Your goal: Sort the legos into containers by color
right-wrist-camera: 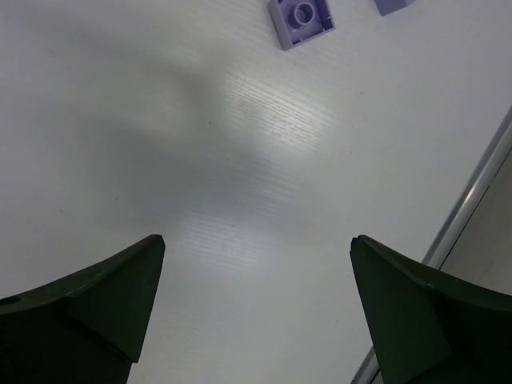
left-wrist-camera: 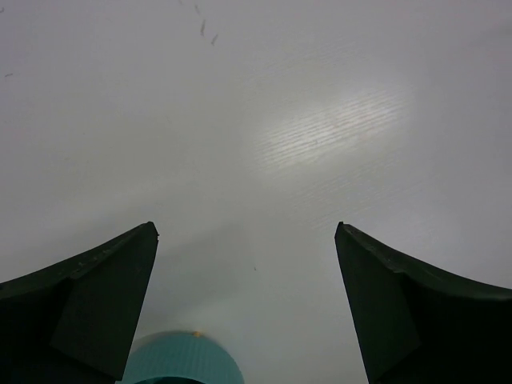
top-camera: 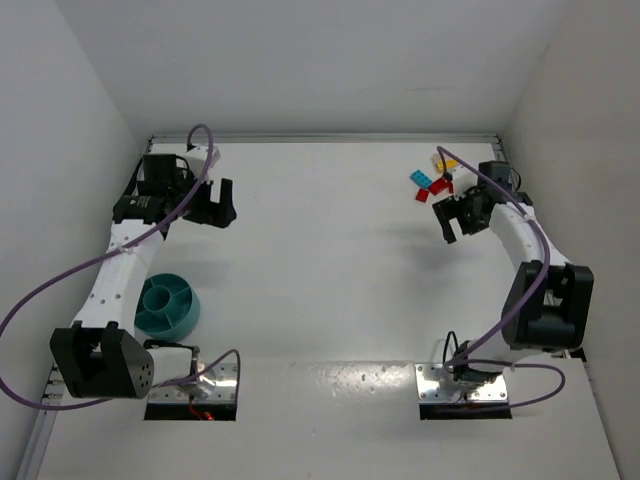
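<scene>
Both the left claw (top-camera: 219,213) and right claw (top-camera: 459,225) stood apart and empty, and with the bricks (top-camera: 434,181) clustered far right and the bowl (top-camera: 167,306) near left, a tiny brick might slip in transit.

Teal bowl (top-camera: 172,322), red, yellow and blue legos (top-camera: 432,184).

At the far right of the overhead view, we see the legos (top-camera: 433,180) as small, distinct bricks of red, blue and yellow. The right arm (top-camera: 520,240) overlaps that cluster's right side. The left arm (top-camera: 115,280) covers the teal bowl (top-camera: 172,310) along its left rim. The left wrist view shows only the bowl's rim (a blurred teal arc), cut by the bottom edge. In the right wrist view, 1 brick (right-wrist-camera: 302,20) is clipped by the top edge, and a 2nd (right-wrist-camera: 394,6) shows only a corner.
</scene>
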You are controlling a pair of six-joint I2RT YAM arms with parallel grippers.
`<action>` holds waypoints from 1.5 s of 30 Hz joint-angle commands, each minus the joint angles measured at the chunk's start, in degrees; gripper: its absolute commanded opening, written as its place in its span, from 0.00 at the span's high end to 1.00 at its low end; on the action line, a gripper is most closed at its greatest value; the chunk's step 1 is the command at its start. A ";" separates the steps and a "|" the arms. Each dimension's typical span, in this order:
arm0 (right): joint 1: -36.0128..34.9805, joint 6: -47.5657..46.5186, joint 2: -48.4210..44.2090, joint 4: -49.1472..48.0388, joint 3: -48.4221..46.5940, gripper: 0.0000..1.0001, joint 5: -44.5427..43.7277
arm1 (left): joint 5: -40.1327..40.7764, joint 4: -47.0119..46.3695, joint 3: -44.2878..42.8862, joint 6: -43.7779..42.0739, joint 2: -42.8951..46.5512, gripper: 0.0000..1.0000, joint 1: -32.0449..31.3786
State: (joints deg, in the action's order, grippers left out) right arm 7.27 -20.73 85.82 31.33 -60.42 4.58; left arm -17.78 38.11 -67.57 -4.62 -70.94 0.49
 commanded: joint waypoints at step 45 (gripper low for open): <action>0.29 -15.04 45.66 11.20 -41.44 0.72 7.72 | -11.22 5.22 -5.55 -3.20 -6.58 0.01 5.48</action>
State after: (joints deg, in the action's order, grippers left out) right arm 7.38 -34.44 131.09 41.41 -100.62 10.52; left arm -28.08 43.70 -72.03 -7.09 -78.02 4.49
